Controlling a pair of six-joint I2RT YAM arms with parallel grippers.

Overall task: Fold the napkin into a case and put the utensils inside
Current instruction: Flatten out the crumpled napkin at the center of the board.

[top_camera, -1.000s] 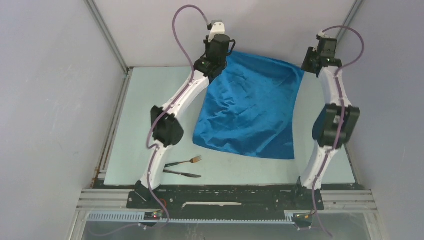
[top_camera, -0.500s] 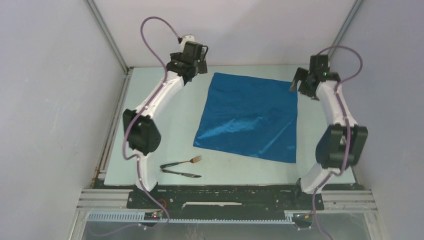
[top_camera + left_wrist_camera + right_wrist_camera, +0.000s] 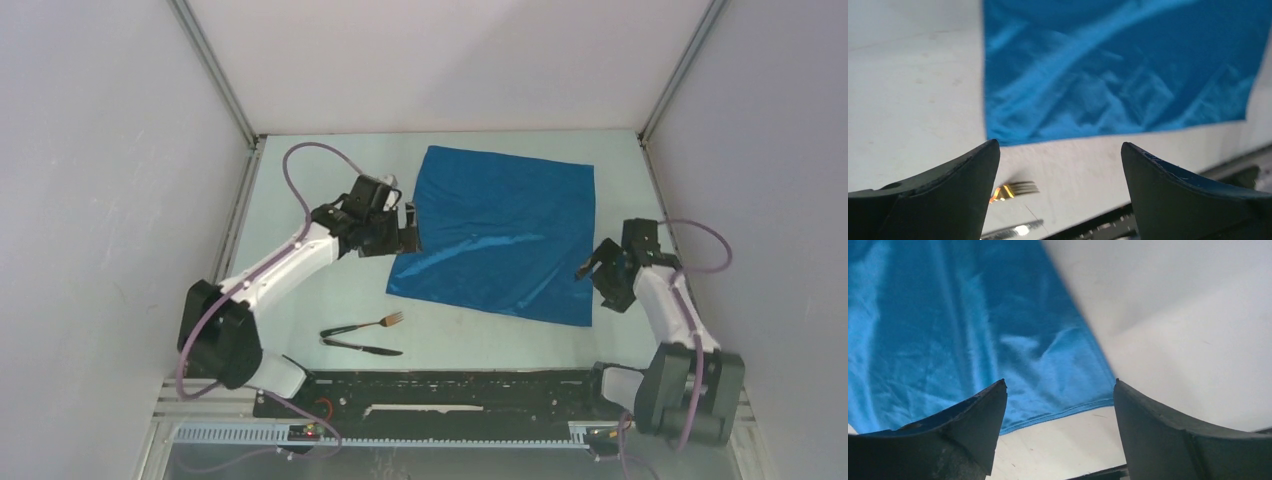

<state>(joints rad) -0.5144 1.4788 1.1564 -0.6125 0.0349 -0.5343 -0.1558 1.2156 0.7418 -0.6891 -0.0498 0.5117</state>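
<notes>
The bright blue napkin (image 3: pixel 500 232) lies spread flat on the table, unfolded, and no case is in view. My left gripper (image 3: pixel 407 228) hangs open at the napkin's left edge, near its front left corner, holding nothing. My right gripper (image 3: pixel 592 262) is open just off the napkin's right edge, near the front right corner. The fork (image 3: pixel 378 322) and the dark knife (image 3: pixel 366 348) lie side by side in front of the napkin. The left wrist view shows the napkin (image 3: pixel 1118 70), fork tines (image 3: pixel 1015 190) and knife (image 3: pixel 1013 231) past the open gripper (image 3: pixel 1059 145). The right wrist view shows the napkin's hemmed corner (image 3: pixel 973 330) between the open gripper (image 3: pixel 1060 382).
Grey walls close in the pale table (image 3: pixel 290 180) on the left, the back and the right. A black rail (image 3: pixel 450 385) with the arm bases runs along the near edge, just in front of the utensils.
Both grippers let go of the napkin's far corners and opened. The napkin settled flat. Both arms drew back toward the near side, to the napkin's left and right edges.
</notes>
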